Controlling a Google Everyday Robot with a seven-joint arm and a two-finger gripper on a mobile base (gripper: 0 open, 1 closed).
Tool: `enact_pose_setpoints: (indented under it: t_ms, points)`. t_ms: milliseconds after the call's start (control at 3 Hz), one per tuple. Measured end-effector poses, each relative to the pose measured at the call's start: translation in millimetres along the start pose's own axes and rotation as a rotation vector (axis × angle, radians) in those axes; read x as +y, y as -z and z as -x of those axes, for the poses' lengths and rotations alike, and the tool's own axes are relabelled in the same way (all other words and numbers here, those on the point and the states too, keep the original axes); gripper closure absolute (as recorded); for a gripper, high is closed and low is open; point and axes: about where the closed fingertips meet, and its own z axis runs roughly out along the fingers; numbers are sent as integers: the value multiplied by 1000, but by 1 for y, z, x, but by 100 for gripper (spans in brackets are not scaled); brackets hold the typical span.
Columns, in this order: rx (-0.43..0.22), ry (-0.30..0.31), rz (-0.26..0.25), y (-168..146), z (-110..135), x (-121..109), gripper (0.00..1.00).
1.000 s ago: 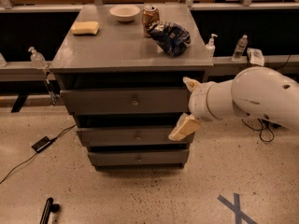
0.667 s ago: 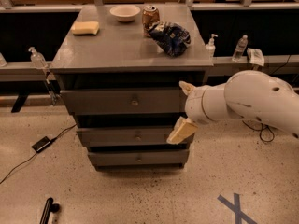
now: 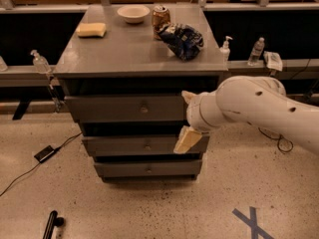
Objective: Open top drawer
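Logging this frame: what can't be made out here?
Camera view throughout.
Right end of the top drawer: covered by the hand, open, in front of it.
Whether the hand touches that drawer: depth unreadable.
Rest of the arm: cut off by the right edge.
Black object on the floor: cut off by the bottom edge.

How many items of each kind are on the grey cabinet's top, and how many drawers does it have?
Sponge: 1
Bowl: 1
Can: 1
Bag: 1
Drawers: 3 (top drawer, middle drawer, bottom drawer)
Total: 7
End effector: open, in front of the top drawer's right end.
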Motion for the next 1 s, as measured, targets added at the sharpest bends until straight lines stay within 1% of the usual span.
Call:
enact_pose_setpoints:
  t_ms: [333,667,1000]
  points:
    - [72,76,31,-26,-2,-11,0]
    - [89,108,34,-32,1,-13,0]
    - [89,108,34,-32,1,-13,0]
